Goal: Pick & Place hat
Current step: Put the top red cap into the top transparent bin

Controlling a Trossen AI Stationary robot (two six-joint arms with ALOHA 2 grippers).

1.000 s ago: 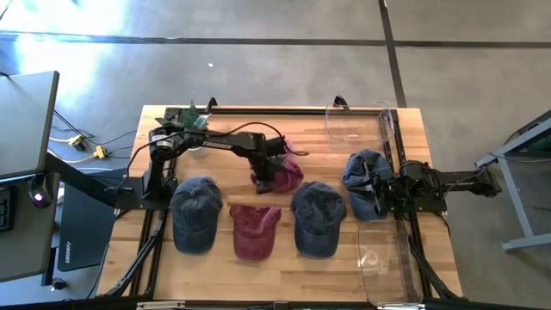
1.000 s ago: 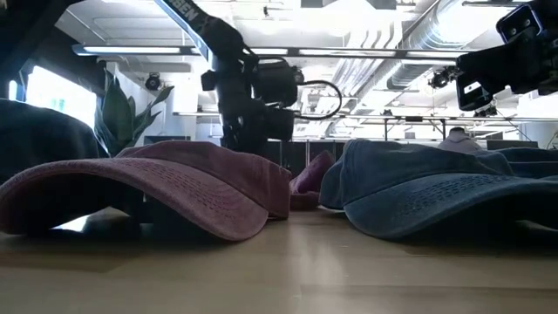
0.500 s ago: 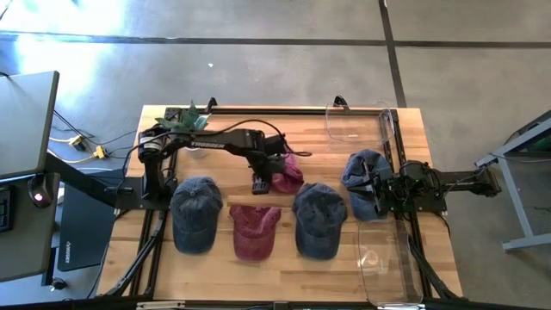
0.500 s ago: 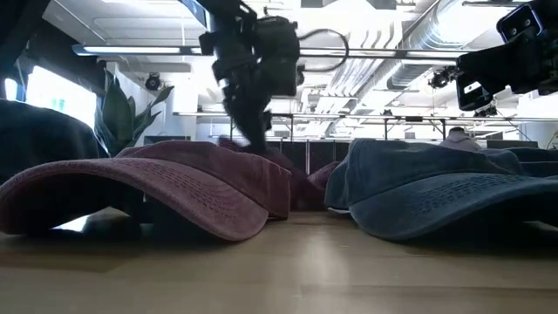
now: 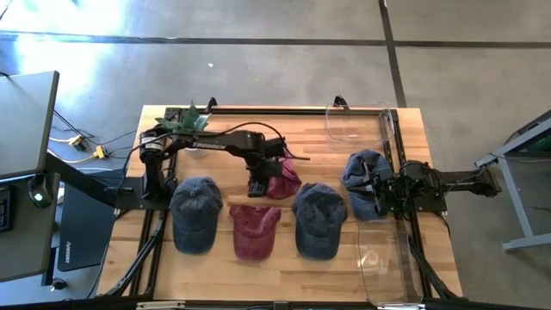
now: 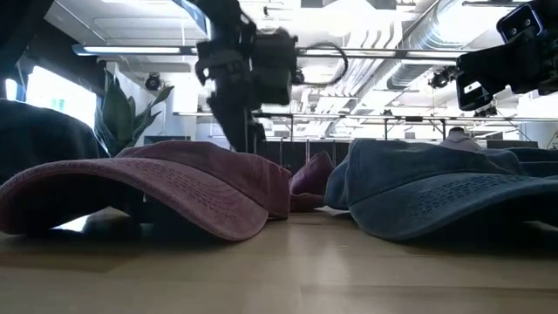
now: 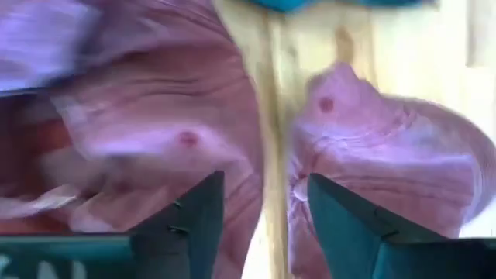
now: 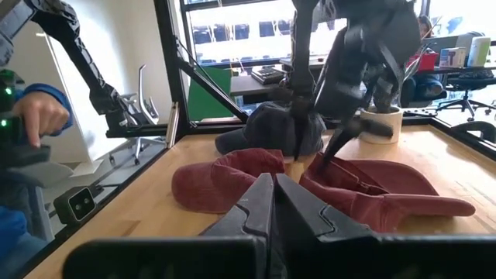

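Observation:
A red hat point(image 5: 284, 179) lies on the table behind the front row, which holds a blue hat point(image 5: 196, 215), a red hat point(image 5: 254, 231) and a blue hat point(image 5: 318, 220). Another blue hat point(image 5: 362, 172) lies at the right. My left gripper point(image 5: 256, 186) is open and points down at the back red hat's left edge. In the left wrist view its fingers point(image 7: 263, 225) stand over the gap between the two red hats point(image 7: 155, 139) point(image 7: 380, 170). My right gripper point(image 5: 377, 195) waits by the right blue hat, shut and empty point(image 8: 271, 194). My left gripper's open fingers point(image 8: 341, 139) are rising at the crown edge of the back red hat point(image 8: 372, 186), one on either side of that edge. I cannot tell whether they touch it. The hat lies on the table.
Clear plastic bins stand at the far right point(image 5: 362, 120) and near right point(image 5: 383, 258) of the table. A small potted plant point(image 5: 196, 116) stands at the far left. A person's hand and blue sleeve point(image 8: 31, 116) show beyond the table's edge in the right wrist view.
My left gripper has moved a little toward the table's near edge and has risen. The back red hat has slid slightly toward the near edge and now lies more bunched together than a second ago.

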